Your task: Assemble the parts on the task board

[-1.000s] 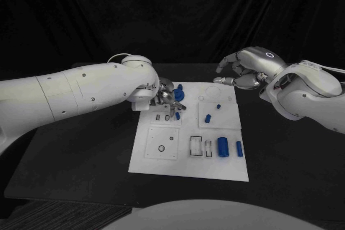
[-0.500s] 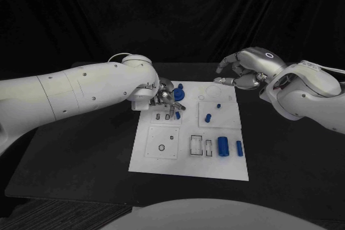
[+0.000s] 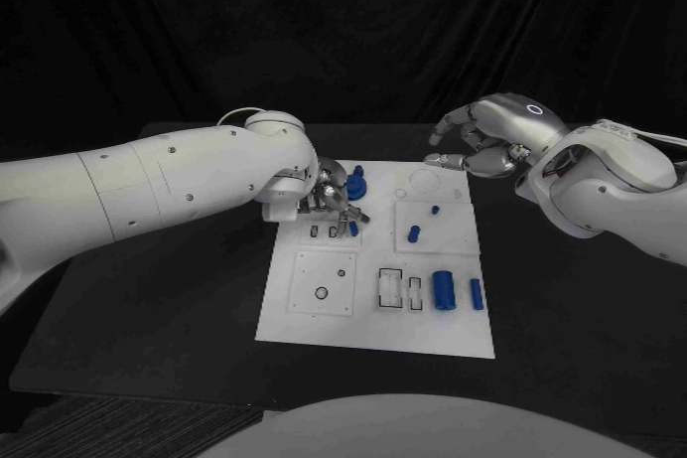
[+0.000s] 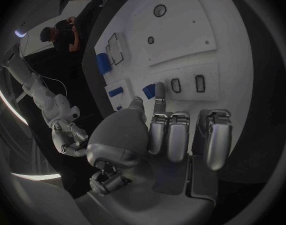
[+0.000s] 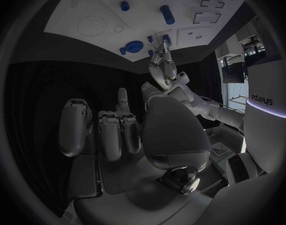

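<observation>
The white task board (image 3: 323, 324) lies in the middle of the black table. My left hand (image 3: 327, 202) hovers over its far left part with thumb and index finger reaching down, the other fingers curled. The fingertips (image 4: 159, 101) end beside a small blue piece (image 4: 148, 91), and no grip on it shows. A round blue part (image 3: 355, 187) sits just beyond that hand. Two blue pegs (image 3: 414, 235) stand mid-board, and two blue cylinders (image 3: 444, 290) lie at the near right. My right hand (image 3: 486, 140) hangs above the board's far right corner, fingers loosely apart and holding nothing.
Rectangular slots (image 3: 389, 289) and a square plate with holes (image 3: 324, 284) mark the board's near half. A faint circle outline (image 3: 424, 185) lies at the far right. Bare black table (image 3: 158, 309) surrounds the board on both sides.
</observation>
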